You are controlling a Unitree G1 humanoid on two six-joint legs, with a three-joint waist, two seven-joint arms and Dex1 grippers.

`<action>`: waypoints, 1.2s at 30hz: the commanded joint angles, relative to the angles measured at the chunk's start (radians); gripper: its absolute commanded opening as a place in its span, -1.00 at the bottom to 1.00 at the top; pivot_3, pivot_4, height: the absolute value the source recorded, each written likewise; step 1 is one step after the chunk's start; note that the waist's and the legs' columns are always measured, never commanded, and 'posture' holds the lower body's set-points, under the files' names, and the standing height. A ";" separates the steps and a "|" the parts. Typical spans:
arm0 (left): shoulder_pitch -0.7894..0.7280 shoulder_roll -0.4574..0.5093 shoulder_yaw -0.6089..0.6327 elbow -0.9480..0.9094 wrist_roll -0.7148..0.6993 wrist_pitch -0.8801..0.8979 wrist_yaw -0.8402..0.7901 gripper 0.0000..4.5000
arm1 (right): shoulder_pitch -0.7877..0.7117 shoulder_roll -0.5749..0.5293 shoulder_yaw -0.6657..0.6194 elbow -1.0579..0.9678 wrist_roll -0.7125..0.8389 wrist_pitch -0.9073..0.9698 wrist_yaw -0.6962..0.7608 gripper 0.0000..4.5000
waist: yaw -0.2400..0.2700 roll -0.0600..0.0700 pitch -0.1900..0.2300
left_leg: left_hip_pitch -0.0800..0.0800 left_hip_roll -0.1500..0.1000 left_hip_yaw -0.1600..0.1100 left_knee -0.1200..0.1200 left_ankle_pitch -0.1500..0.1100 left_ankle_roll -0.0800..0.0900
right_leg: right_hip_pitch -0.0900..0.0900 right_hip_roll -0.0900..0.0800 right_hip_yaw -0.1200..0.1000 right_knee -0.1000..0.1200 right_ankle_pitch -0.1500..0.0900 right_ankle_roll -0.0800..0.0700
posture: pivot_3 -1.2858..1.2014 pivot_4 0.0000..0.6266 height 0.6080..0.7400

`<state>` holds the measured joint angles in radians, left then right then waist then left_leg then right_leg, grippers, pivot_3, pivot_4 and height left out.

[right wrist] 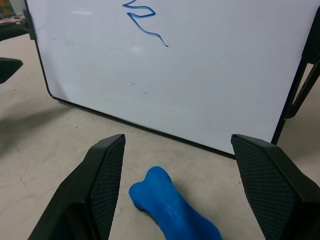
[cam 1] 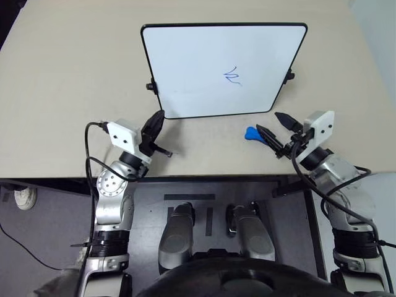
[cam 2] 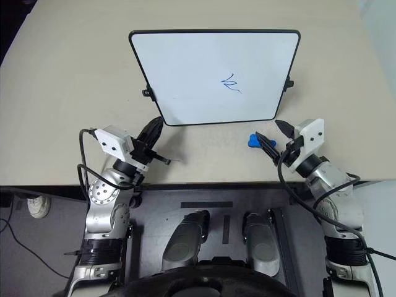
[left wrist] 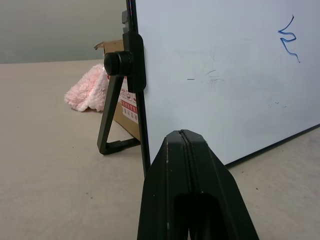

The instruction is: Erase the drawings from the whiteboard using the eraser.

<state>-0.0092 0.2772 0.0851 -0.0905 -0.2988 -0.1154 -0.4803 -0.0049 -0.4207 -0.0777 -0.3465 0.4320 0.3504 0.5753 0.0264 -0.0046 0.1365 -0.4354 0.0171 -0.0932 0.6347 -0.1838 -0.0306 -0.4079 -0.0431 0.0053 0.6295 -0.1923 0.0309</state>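
Note:
The whiteboard [cam 1: 216, 68] stands propped on the beige table, with the drawings [cam 1: 232, 77], a small blue zigzag scribble, right of its middle. The blue eraser [cam 1: 252, 133] lies flat on the table just in front of the board's lower right corner. My right gripper [cam 1: 275, 126] is open, its black fingers [right wrist: 102, 185] spread wide above the eraser without touching it. My left gripper [cam 1: 154, 127] is shut, holds nothing, and hovers near the board's lower left corner [left wrist: 145, 165].
The board rests on a black folding stand [left wrist: 112, 120] with knobs [cam 1: 150, 86] at both sides. Behind it lie a pink fluffy cloth [left wrist: 87, 92] and a cardboard box [left wrist: 125, 107]. The table's front edge [cam 1: 204, 176] runs just below both grippers.

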 commanded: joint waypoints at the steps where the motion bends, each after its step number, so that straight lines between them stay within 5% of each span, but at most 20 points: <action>1: -0.019 0.003 0.002 -0.041 -0.011 0.000 -0.009 -1.00 | 0.004 -0.018 -0.026 -0.050 0.012 0.007 -0.002 0.59 | 0.000 0.000 0.000 | 0.000 0.000 0.000 0.000 0.000 0.000 | 0.000 0.000 0.000 0.000 0.000 0.000 | 0.03 -0.52 1.00; 21: 0.003 -0.053 -0.020 -0.053 0.031 -0.031 0.025 -1.00 | -0.079 -0.302 0.083 -0.063 -0.093 0.015 0.199 0.59 | 0.000 0.000 0.000 | 0.000 0.000 0.001 0.000 0.000 0.000 | 0.000 0.001 0.000 0.000 -0.005 0.009 | 0.03 -0.52 1.00; 36: -0.006 -0.075 -0.040 0.003 0.033 -0.070 0.018 -1.00 | -0.235 -0.288 0.223 0.195 -0.248 -0.073 0.284 0.59 | 0.002 -0.001 0.000 | 0.000 0.001 0.000 0.001 0.001 0.000 | 0.000 0.001 0.000 0.001 0.001 -0.001 | 0.03 -0.52 1.00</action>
<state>-0.0047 0.2081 0.0561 -0.0750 -0.2741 -0.1575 -0.4574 -0.2230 -0.7152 0.1469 -0.1503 0.1925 0.3059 0.8457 0.0287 -0.0052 0.1362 -0.4353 0.0183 -0.0932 0.6358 -0.1829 -0.0306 -0.4077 -0.0418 0.0058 0.6304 -0.1913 0.0296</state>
